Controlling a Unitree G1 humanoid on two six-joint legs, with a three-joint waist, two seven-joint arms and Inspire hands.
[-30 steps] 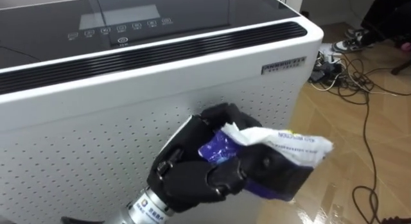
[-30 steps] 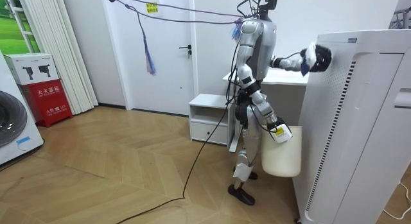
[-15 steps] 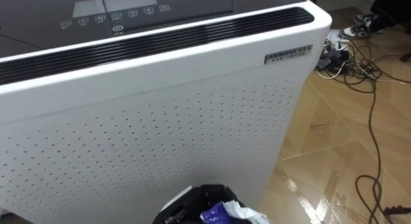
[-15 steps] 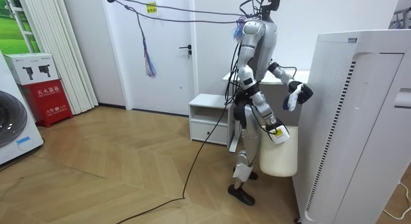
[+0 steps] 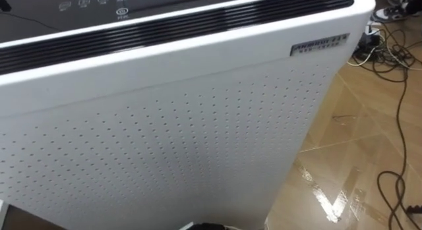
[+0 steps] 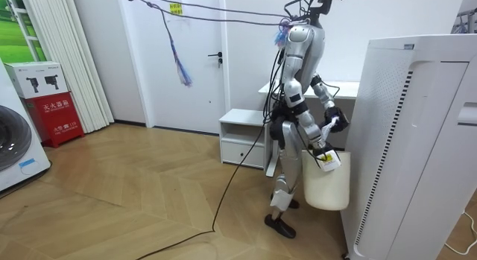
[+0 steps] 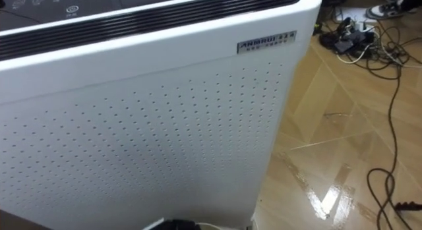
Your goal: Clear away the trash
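Left eye view: a tall white air purifier (image 5: 198,138) with a perforated front is seen close up. A dark control panel (image 5: 99,0) is set into its top. Wooden floor (image 5: 356,157) is seen to its right, with loose cables (image 5: 395,52) lying on it. At the bottom edge, a dark sliver of the left hand (image 5: 210,227) is made out just in front of the purifier's face. Its grip cannot be told from here.

Room view: the robot is seen standing upright, facing the purifier's side at the room view's right. The left hand is held low in front of the waist, close to the purifier. A white wrapper (image 6: 342,123) is seen clutched in it, with the dark fingers closed round it. A white bin (image 6: 326,184) is seen hanging clear of the floor at the right hand (image 6: 319,146), directly below the wrapper. Whether that hand is spread or closed cannot be told at this range. A low white cabinet (image 6: 242,133) is noted behind the robot, and a washing machine (image 6: 15,152) at the far left.

Right eye view: the same purifier front and floor are recorded. The same dark sliver is seen at the bottom edge.
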